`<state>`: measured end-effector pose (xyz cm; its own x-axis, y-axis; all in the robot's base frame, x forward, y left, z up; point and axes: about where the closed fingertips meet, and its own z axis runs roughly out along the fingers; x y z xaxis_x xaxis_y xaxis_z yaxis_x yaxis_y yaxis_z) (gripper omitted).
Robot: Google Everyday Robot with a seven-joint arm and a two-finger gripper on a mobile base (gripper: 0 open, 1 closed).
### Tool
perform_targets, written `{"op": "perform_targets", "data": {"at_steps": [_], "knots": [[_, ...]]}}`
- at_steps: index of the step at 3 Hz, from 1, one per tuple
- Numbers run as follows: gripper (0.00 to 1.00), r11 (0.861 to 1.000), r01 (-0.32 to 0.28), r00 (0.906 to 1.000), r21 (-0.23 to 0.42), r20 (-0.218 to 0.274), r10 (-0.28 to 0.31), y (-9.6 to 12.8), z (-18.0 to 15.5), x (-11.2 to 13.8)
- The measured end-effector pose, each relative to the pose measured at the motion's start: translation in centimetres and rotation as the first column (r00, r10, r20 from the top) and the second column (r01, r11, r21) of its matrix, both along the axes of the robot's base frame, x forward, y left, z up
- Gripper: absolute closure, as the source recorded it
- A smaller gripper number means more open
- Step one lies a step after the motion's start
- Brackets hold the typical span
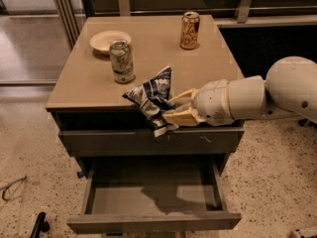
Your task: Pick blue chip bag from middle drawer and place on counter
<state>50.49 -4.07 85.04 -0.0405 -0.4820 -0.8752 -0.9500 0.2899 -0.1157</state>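
Observation:
The blue chip bag (pixel 152 97) is a crumpled dark blue and white foil bag. My gripper (pixel 174 108) is shut on it and holds it in the air over the front edge of the beige counter (pixel 89 83). The arm reaches in from the right. Below, the middle drawer (pixel 153 202) is pulled out, grey and with nothing in it. A closed grey drawer front with small pale scratches (pixel 148 140) sits between the counter and the open drawer.
On the counter stand a green and white can (pixel 122 61) at the middle left, an orange can (pixel 190 30) at the back right, and a pale bowl (pixel 110 39) at the back left. The floor is speckled terrazzo.

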Motion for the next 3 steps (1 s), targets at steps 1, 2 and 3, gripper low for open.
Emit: {"op": "perform_targets", "data": {"at_steps": [1, 2, 3], "knots": [[1.0, 0.999, 0.035, 0.9991, -0.022, 0.026, -0.035, -1.7, 2.0, 2.6], [1.0, 0.997, 0.076, 0.9951, -0.014, 0.064, -0.075, -3.6, 2.6, 5.8], [1.0, 0.995, 0.103, 0.9907, 0.01, 0.088, -0.104, -4.8, 2.1, 8.8]]}}
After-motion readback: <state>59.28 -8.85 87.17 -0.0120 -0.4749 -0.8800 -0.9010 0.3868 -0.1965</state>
